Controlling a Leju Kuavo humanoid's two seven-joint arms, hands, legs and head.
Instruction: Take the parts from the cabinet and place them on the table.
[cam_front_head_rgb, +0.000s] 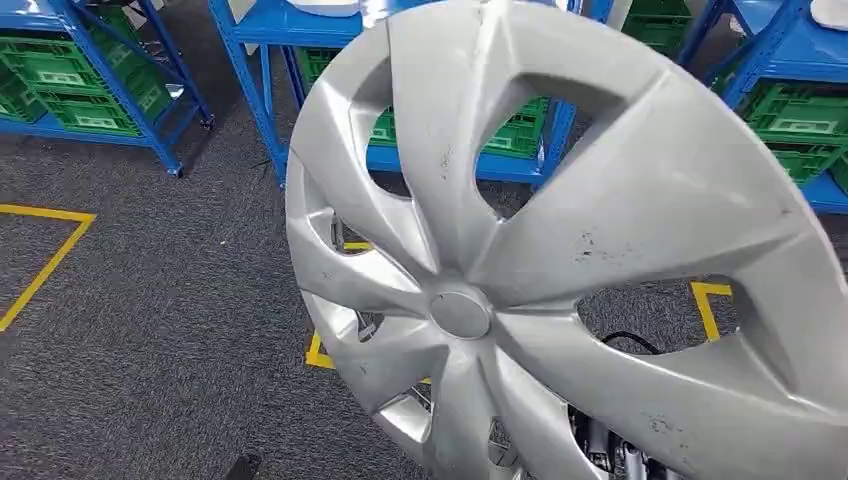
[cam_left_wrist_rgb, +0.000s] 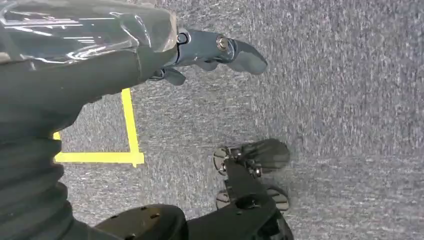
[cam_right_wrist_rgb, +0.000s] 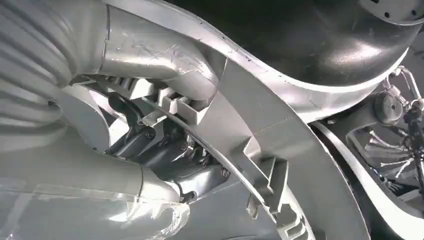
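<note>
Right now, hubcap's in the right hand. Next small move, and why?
Probably keep carrying it toward the table: the right hand grips the silver hubcap at its rim, held above grey carpet, and the left hand hangs free.

Silver plastic wheel cover (cam_front_head_rgb: 560, 260) — scuffed satin finish, rough grey carpet (cam_front_head_rgb: 150, 300)

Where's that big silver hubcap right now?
The hubcap is up close in the head view, right of centre, tilted, in front of the blue shelves. The right hand grips its rim from behind.
</note>
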